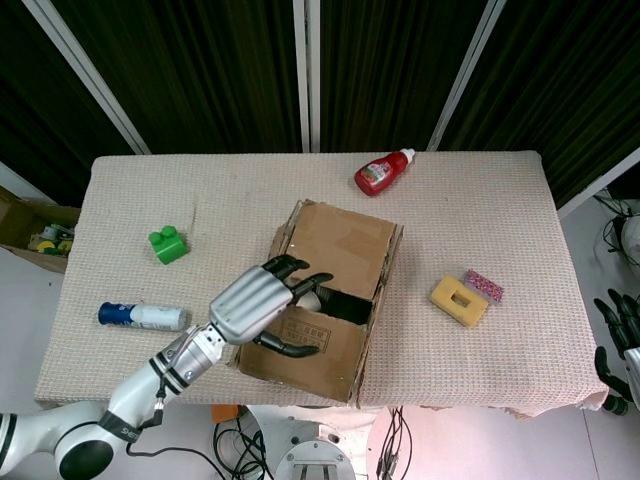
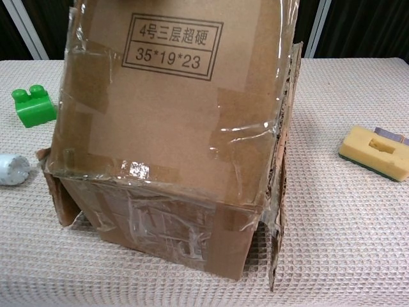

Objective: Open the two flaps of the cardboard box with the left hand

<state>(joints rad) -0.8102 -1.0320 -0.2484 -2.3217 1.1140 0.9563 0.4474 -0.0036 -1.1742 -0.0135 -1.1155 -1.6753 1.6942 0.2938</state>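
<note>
The cardboard box (image 1: 345, 240) lies in the middle of the table. My left hand (image 1: 258, 300) grips the free edge of its near flap (image 1: 322, 335), fingers hooked under the edge and thumb on the outside. That flap is raised, and a dark gap (image 1: 345, 303) shows between it and the far flap, which lies flat. In the chest view the raised near flap (image 2: 172, 96) stands up steeply with its printed label facing me and hides the left hand. My right hand (image 1: 616, 335) hangs off the table's right side, fingers apart and holding nothing.
A red sauce bottle (image 1: 383, 172) lies behind the box. A green brick (image 1: 167, 244) and a blue and white bottle (image 1: 143, 316) lie to the left. A yellow sponge (image 1: 459, 300) and a pink block (image 1: 483, 285) lie to the right.
</note>
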